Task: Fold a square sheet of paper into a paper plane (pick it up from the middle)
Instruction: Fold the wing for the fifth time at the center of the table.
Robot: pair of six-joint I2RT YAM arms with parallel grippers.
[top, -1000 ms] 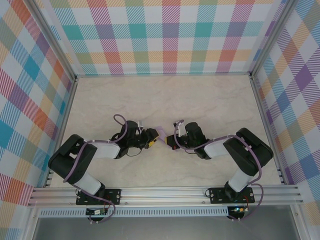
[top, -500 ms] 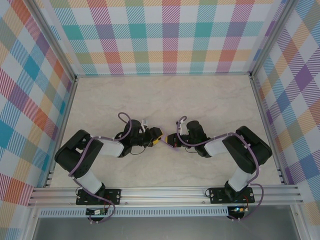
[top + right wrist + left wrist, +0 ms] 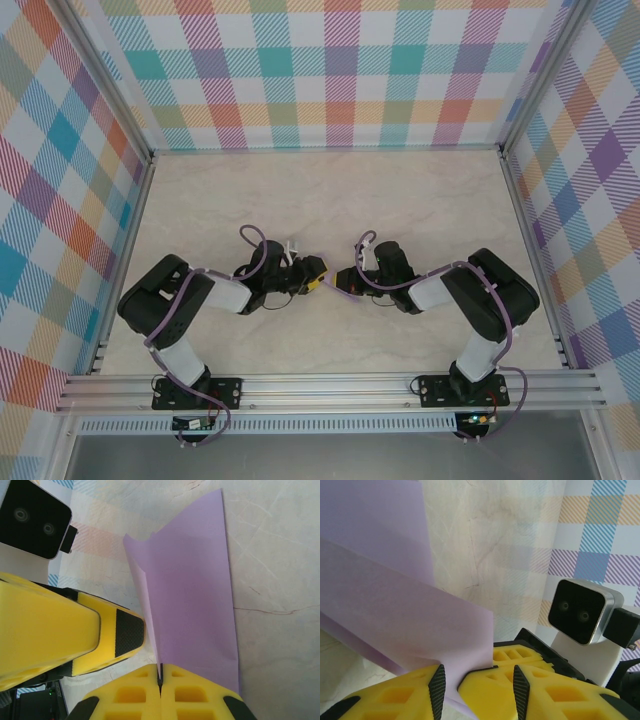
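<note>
My left gripper [image 3: 312, 275] has its jaws parted, its tips just short of the edge of the folded square sheet of paper [image 3: 192, 600]. As far as I can judge, neither pad is pressing it. I take this step to be a hand-over or re-grip. To do it well I would close slowly, square to the layers, and bite just beside the other arm's tips. A skewed bite would likely slide one layer over the other and spoil the crease. In the top view the sheet is held up between the two grippers, at 3 o'clock from the left one and 9 o'clock from the right. My right gripper [image 3: 161, 677] is clamped tight on one edge, and in its wrist view the sheet rises toward 12 o'clock.
</note>
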